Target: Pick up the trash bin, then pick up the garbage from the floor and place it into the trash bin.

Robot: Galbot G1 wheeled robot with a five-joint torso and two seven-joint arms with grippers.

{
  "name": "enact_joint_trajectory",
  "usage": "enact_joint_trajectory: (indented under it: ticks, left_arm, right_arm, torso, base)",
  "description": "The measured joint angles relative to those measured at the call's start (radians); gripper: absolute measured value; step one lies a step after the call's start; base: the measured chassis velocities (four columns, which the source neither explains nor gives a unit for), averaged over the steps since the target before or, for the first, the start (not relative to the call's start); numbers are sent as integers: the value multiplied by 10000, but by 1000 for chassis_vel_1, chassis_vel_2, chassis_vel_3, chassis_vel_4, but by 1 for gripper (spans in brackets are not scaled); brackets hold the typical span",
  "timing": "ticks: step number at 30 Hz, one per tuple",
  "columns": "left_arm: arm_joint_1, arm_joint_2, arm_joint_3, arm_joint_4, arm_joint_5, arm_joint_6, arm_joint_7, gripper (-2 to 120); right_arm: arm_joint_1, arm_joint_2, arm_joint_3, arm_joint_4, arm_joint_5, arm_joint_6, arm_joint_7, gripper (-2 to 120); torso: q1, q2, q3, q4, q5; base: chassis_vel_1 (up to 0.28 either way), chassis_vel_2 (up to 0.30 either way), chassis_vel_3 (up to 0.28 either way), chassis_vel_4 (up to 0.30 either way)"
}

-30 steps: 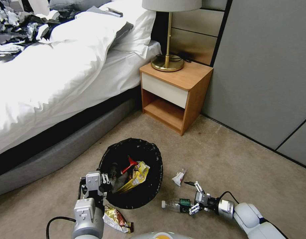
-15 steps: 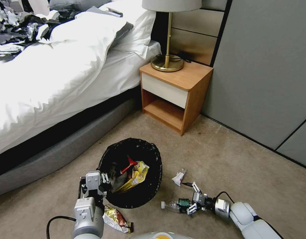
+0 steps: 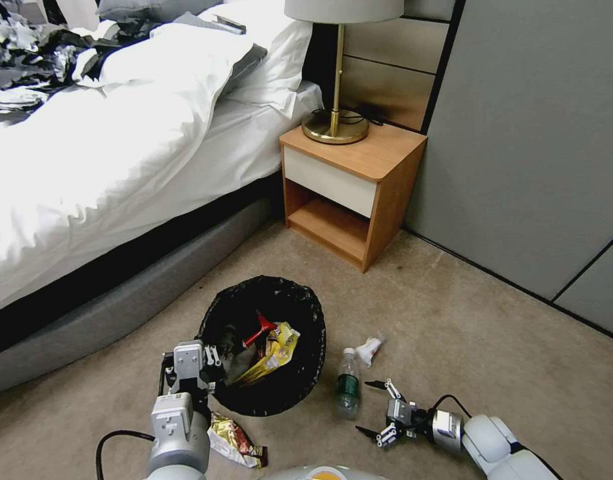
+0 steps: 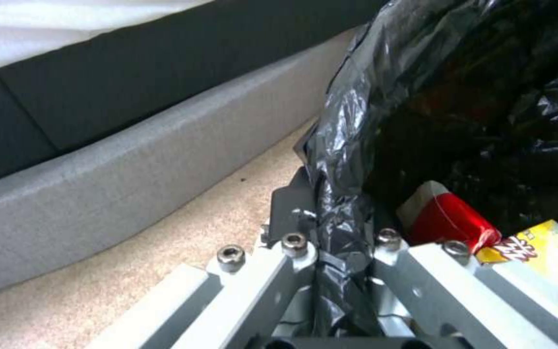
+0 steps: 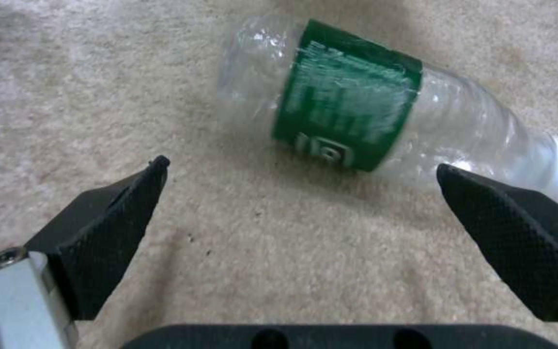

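The trash bin point(image 3: 312, 363), lined with a black bag, stands on the carpet beside the bed and holds a red packet point(image 4: 448, 219) and a yellow wrapper point(image 3: 274, 353). My left gripper point(image 3: 209, 363) is shut on the bin's near left rim; in the left wrist view the liner point(image 4: 350, 126) is pinched between the fingers of that left gripper point(image 4: 334, 240). A clear green-labelled bottle point(image 3: 347, 385) lies right of the bin, cap pointing away. My right gripper point(image 3: 371, 408) rests open on the floor just short of the bottle point(image 5: 356, 111), nothing between its pads point(image 5: 108, 232).
A white wad of garbage point(image 3: 370, 348) lies just beyond the bottle. A shiny snack wrapper point(image 3: 234, 440) lies on the carpet by my left arm. The bed frame point(image 3: 120, 300) runs along the left, and a wooden nightstand point(image 3: 350, 193) with a lamp stands behind the bin.
The bottle has swung from lying crosswise at the right gripper's fingers to lying lengthwise nearer the bin. The white wad shifted slightly away. The right gripper came down a little and stays open.
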Motion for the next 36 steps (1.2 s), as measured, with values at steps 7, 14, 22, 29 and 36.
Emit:
enact_joint_trajectory:
  ticks: [7, 14, 22, 29, 36]
  left_arm:
    - [8, 11, 12, 0, -7, 2, 0, 1]
    - [21, 14, 14, -9, -9, 3, 0, 1]
    - [40, 24, 18, -22, -10, -1, 2, 1]
    - [-27, 33, 42, -20, -24, -11, 5, 1]
    - [-16, 44, 89, -17, -22, -11, 9, 1]
  right_arm:
    - [-142, 19, 103, 8, 0, 16, -241, 99]
    - [-181, -49, 181, 64, 36, 19, -225, 91]
    - [-227, -225, 229, 241, 128, 17, -182, 106]
    - [-986, -957, 511, 2236, 532, -113, -145, 114]
    - [-835, -988, 580, 2235, 568, -137, -8, 107]
  torso:
    - [-1, 0, 0, 0, 1]
    - [0, 0, 0, 0, 0]
    - [0, 0, 0, 0, 0]
    - [0, 0, 0, -1, 0]
    - [0, 0, 0, 0, 0]
  base:
    - [0, 0, 0, 0]
    - [0, 0, 0, 0]
    - [0, 0, 0, 0]
    - [0, 0, 0, 0]
    - [0, 0, 0, 0]
